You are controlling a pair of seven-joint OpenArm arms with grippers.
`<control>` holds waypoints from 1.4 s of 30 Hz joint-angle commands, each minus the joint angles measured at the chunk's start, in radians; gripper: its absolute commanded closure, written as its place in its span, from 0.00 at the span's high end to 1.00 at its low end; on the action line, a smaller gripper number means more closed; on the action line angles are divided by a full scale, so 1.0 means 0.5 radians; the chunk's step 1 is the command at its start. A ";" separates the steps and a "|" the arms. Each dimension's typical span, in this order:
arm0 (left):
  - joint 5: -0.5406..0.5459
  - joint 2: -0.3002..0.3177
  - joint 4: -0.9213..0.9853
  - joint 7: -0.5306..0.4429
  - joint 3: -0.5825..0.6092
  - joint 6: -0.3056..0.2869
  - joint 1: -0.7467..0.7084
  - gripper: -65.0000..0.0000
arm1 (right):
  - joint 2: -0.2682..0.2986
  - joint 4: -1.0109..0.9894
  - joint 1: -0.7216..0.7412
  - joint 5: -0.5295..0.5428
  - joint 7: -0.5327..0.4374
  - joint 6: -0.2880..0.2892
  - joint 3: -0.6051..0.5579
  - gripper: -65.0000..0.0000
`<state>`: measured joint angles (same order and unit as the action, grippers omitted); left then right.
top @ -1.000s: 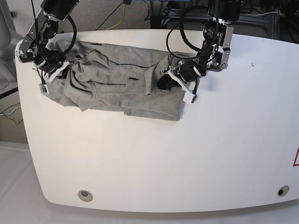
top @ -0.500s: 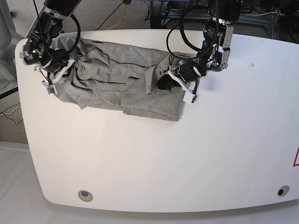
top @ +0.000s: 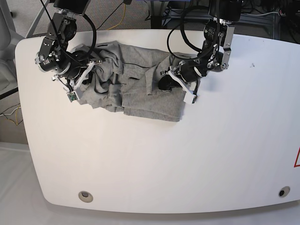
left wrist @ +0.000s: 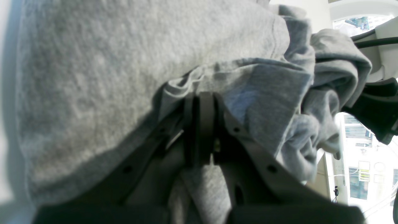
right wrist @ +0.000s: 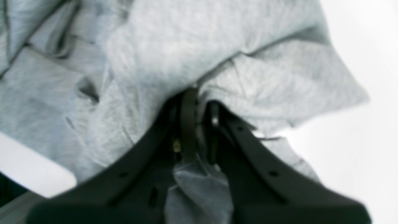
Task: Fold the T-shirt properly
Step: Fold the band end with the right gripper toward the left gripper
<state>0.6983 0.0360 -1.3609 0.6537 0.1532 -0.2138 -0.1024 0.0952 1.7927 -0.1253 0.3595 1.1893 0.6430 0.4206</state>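
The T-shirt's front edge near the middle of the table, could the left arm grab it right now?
Probably not yet. The left gripper is already shut on a fold of the T-shirt at its own end, so it would have to let go first. Nothing else blocks the way across the table.

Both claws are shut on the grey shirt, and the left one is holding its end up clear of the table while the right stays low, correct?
Not quite: it is the right claw that holds its end of the shirt bunched up; the left claw sits low at the other end. The base view shows it. Both are shut on cloth.
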 commanded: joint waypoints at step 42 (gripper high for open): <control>-0.091 0.003 0.192 0.140 0.011 0.119 -0.048 0.03 | -0.370 0.415 0.148 -0.217 -0.091 0.020 -0.695 0.00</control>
<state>0.6968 0.0360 -1.3418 0.6502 0.1562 -0.2230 -0.0971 -0.0803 1.9762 -0.0647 0.2424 1.1702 0.6479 0.0803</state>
